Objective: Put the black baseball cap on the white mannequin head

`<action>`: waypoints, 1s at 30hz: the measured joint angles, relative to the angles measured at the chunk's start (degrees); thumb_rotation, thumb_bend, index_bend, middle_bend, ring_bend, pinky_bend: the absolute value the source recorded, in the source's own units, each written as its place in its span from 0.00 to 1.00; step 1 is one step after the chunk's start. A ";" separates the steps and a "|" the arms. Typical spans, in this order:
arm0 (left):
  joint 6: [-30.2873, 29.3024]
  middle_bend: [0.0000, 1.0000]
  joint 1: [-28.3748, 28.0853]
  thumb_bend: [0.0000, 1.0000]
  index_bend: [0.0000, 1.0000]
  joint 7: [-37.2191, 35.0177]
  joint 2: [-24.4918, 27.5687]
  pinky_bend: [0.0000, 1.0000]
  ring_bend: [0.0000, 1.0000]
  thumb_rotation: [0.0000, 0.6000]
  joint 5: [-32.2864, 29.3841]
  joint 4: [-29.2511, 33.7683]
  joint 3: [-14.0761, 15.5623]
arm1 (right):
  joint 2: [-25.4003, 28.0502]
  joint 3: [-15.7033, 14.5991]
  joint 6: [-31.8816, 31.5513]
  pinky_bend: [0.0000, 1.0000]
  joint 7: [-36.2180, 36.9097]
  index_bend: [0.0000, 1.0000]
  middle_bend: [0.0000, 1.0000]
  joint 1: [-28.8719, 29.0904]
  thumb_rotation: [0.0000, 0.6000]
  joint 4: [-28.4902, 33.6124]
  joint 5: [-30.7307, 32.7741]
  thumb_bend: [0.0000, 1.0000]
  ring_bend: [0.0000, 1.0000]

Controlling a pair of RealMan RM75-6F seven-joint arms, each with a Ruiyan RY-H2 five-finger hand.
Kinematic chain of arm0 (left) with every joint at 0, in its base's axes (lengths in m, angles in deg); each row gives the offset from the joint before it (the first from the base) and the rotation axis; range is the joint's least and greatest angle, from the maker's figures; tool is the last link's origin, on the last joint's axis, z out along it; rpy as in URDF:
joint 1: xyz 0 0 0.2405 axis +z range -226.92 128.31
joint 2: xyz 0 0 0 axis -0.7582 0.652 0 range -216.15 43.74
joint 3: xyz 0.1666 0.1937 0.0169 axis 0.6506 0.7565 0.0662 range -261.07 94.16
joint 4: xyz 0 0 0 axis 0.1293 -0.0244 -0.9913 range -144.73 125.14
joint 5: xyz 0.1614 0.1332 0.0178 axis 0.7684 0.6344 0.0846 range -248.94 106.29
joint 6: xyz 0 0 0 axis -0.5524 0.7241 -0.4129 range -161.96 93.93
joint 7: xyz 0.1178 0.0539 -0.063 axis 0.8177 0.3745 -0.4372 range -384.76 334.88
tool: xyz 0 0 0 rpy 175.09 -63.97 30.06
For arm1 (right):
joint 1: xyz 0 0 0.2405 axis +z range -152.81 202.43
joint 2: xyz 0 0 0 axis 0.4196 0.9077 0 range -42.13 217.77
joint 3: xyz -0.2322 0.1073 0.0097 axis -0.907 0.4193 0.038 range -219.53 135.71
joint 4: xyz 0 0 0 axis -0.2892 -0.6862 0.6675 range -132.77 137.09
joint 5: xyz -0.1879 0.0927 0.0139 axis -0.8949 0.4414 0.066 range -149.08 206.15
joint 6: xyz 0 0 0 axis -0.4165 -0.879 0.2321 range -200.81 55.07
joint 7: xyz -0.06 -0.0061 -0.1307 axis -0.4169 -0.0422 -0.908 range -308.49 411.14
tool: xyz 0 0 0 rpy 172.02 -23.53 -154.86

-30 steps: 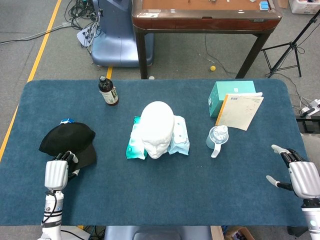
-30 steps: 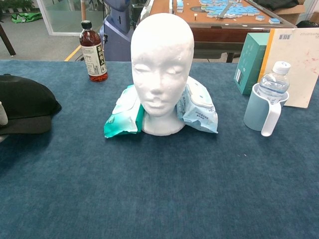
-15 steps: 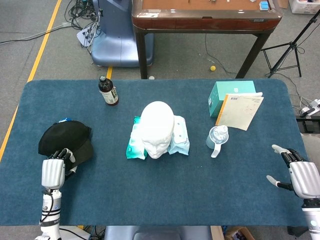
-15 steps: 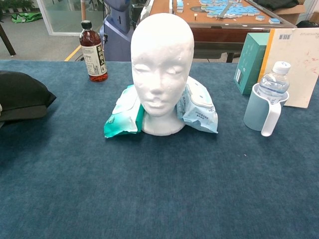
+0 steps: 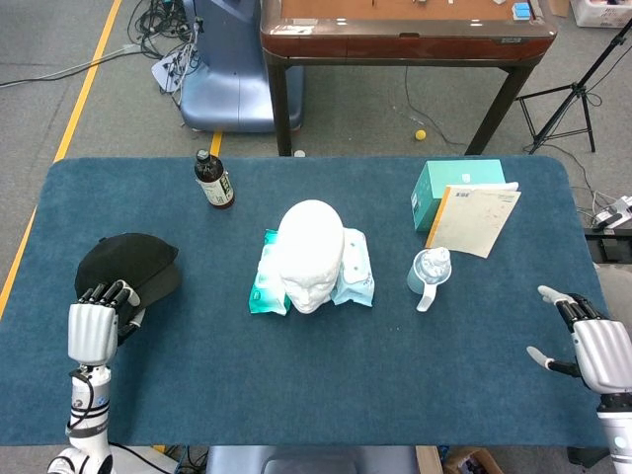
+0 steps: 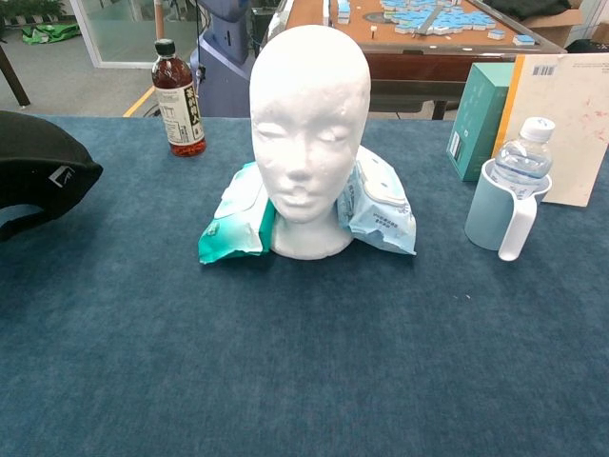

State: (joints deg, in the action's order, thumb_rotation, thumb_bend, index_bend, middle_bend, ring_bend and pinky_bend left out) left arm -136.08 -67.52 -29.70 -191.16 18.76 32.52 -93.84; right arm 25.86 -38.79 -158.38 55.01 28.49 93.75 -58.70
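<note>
The black baseball cap [image 5: 128, 265] is at the table's left side; in the chest view the cap [image 6: 38, 171] hangs tilted just above the cloth at the left edge. My left hand [image 5: 91, 331] grips its brim from the near side and is hidden in the chest view. The white mannequin head [image 5: 311, 252] stands upright mid-table, facing me, well right of the cap [image 6: 309, 124]. My right hand [image 5: 592, 351] hovers at the near right corner, fingers spread, holding nothing.
Wet-wipe packs [image 6: 233, 224] lean against both sides of the head's base. A dark drink bottle [image 5: 213, 180] stands at the back left. A teal box [image 5: 449, 188], a booklet [image 5: 479, 219] and a water bottle in a mug [image 5: 430, 275] sit at the right.
My left hand has risen with the cap's brim in it. The cap has tilted up off the cloth. The right hand has not moved.
</note>
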 measured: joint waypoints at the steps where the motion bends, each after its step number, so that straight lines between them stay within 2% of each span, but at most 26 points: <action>1: -0.30 0.58 -0.24 0.40 0.81 0.48 0.40 0.61 0.50 1.00 0.31 0.23 0.00 | 0.00 0.00 -0.04 0.48 0.00 0.20 0.30 -0.02 1.00 0.01 -0.03 0.03 0.22; 7: -2.59 0.60 -1.98 0.40 0.86 3.19 2.84 0.61 0.51 1.00 2.73 1.65 0.21 | 0.00 0.01 -0.16 0.48 0.04 0.20 0.30 -0.09 1.00 0.03 -0.08 0.03 0.22; 19: -8.20 0.62 -6.54 0.40 0.87 5.16 5.97 0.61 0.53 1.00 7.54 3.72 -0.33 | 0.07 0.06 -0.60 0.48 0.32 0.20 0.30 -0.30 1.00 0.05 -0.18 0.03 0.22; 25: -9.78 0.62 -8.89 0.40 0.87 7.99 8.70 0.61 0.53 1.00 9.62 8.68 -1.27 | 0.16 0.14 -0.79 0.48 0.62 0.20 0.30 -0.41 1.00 -0.01 -0.15 0.03 0.22; 30: -10.35 0.62 -11.04 0.40 0.87 11.97 11.62 0.61 0.53 1.00 11.94 15.45 -2.23 | 0.20 0.15 -0.80 0.48 0.64 0.20 0.30 -0.42 1.00 0.01 -0.19 0.03 0.22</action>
State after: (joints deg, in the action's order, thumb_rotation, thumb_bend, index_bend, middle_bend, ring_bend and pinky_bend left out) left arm -146.43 -78.56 -17.73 -179.53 30.70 47.97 -96.06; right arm 26.05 -38.65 -159.18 55.65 28.07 93.76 -58.89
